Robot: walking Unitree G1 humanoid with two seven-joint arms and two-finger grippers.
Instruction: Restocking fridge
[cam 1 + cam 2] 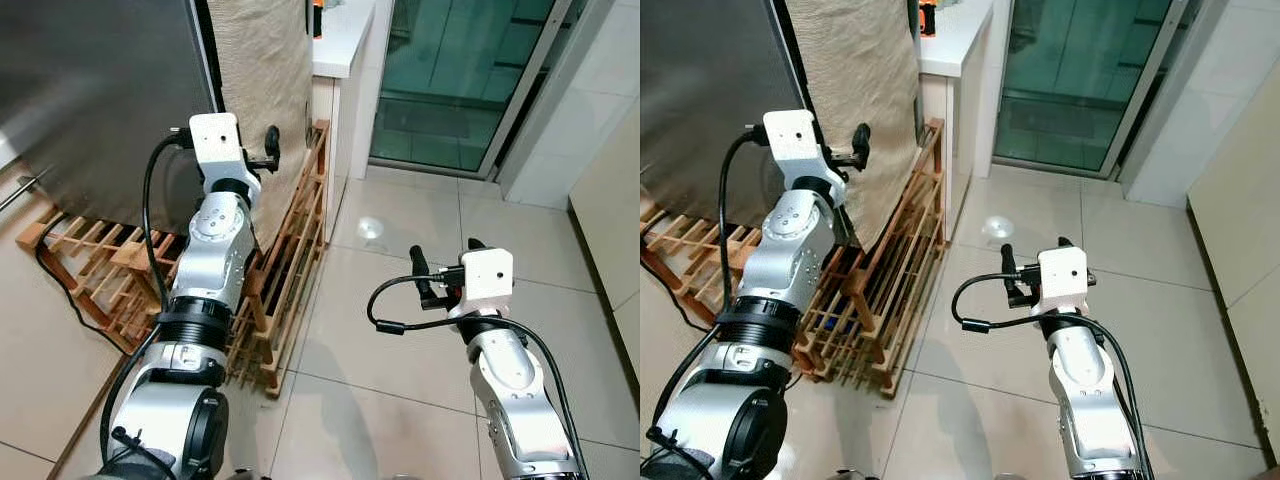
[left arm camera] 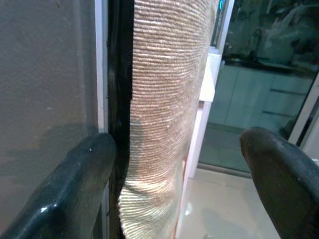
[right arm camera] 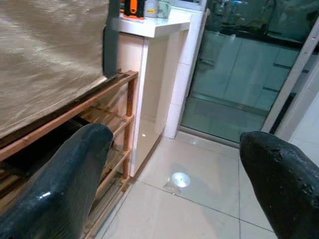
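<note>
The fridge [image 1: 95, 100] was seen closed, standing on a wooden rack [image 1: 285, 290], with a beige cloth [image 1: 262, 90] hung down its side. The left gripper [image 1: 262, 150] was raised at the fridge's front corner, its fingers [image 2: 65, 189] spread apart and empty; the door edge and the cloth were framed just ahead between them. The right gripper [image 1: 445, 262] was held low over the tiled floor [image 1: 400, 340], well apart from the fridge, jaws likewise spread and empty. Beyond them a white counter [image 3: 159, 27] and a glass door [image 1: 460, 80] were seen.
</note>
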